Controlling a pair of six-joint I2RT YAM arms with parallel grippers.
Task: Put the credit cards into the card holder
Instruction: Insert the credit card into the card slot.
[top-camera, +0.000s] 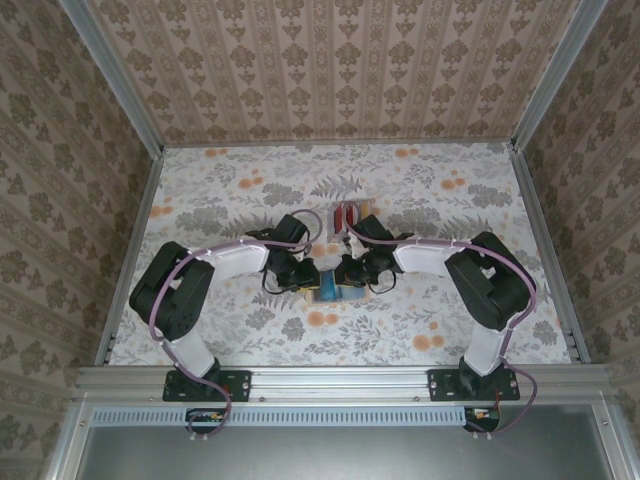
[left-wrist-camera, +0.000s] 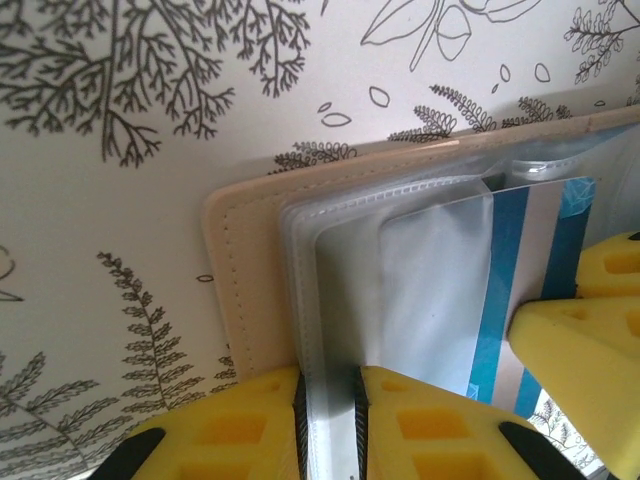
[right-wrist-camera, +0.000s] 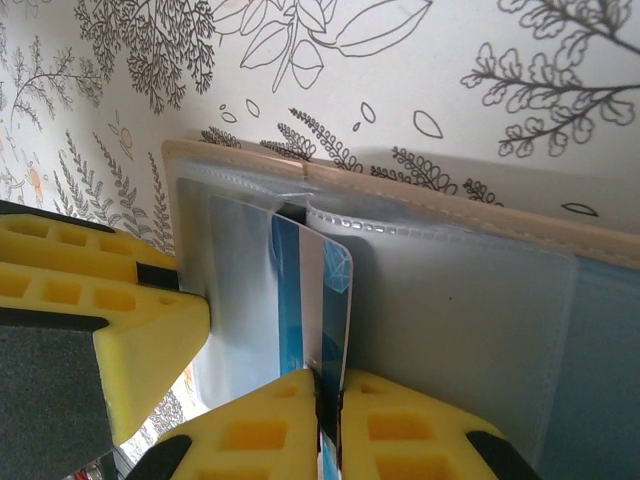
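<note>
Right fingers around blue card

stitched matt leather-like card holder, glossy clear plastic pockets, smooth blue card

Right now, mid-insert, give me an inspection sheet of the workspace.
Surface: floral-print table, flat.
Job's things: card holder lying open; blue card partway into a clear pocket; red cards upright in a small rack behind.
Clutter: nothing seen.
Grippers: left gripper, jaws part open around a card holder pocket sleeve; right gripper, jaws shut on the blue card.
Cables: purple cables, looped, apart from the cards.
Surroundings: patterned walls; metal frame at the near edge.
</note>
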